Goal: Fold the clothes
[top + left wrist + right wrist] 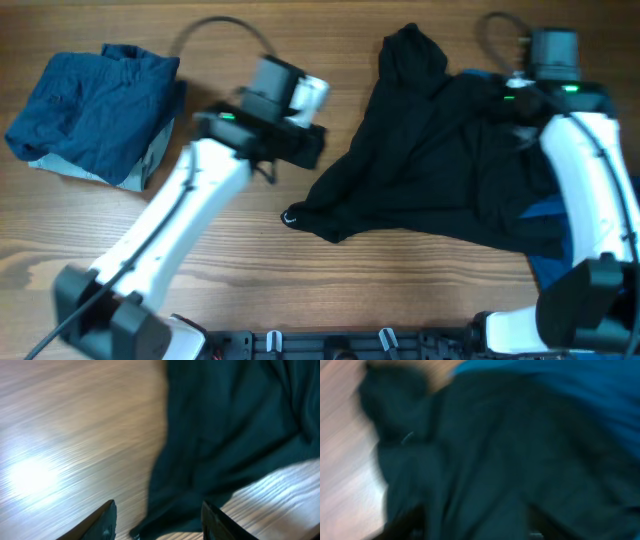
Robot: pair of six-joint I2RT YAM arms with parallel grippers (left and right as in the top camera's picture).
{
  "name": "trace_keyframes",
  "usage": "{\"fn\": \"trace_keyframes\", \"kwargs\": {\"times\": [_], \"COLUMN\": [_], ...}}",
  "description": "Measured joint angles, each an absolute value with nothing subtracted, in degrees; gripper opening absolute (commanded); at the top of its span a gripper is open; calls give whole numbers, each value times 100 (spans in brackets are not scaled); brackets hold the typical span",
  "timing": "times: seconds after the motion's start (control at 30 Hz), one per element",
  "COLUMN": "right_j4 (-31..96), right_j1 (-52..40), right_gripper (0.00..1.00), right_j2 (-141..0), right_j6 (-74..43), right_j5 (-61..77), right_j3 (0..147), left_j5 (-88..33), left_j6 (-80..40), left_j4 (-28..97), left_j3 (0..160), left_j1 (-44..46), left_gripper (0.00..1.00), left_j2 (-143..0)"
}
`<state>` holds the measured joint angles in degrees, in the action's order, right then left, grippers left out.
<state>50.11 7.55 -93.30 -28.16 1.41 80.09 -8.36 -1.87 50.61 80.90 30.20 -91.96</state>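
While the black garment lies unfolded & rumpled across the right half of the wood table, a blue garment sits folded at far left, well apart from it. Black one: a narrow part reaches up toward the top edge, its lower-left corner tapers to a point w/ a small white mark, and lots of creases show throughout. A bit of bright blue cloth peeks out from under its right side.

Left arm runs diagonally from bottom-left up to table centre, wrist just beside the garment's left edge. Left gripper has its fingers spread wide w/ nothing held; the garment's edge and bare wood show btwn them in the wrist view.

Right arm rises along the right side, w/ the right gripper over the garment's upper-right area. Right wrist view is v. blurred, just dark fabric plus blue at top, so can't tell its fingers' spread or whether it has any cloth.
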Motion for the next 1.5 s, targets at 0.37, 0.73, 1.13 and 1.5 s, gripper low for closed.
{"fn": "trace_keyframes", "kwargs": {"times": [0.37,0.73,1.13,1.5], "right_j4": [4410,3850,3332,3212], "right_j1": [2497,2799,4471,5323], "right_gripper": [4,4,4,8], "right_j2": [-11439,-11900,-12038,-12206], "right_j6": [-2936,-3085,-3131,-2628], "right_j5": [276,132,-1081,1090], "right_j3": [8009,8077,8117,8779], "left_j5": [-405,-145,62,64], "left_j6": [152,56,-248,-292], "left_j4": [3918,3909,4185,4491], "left_j3": [8095,8097,8136,8160], "left_j1": [4108,4106,3500,2733], "left_gripper": [18,5,6,4], "left_j2": [-10875,-11848,-11885,-11885]}}
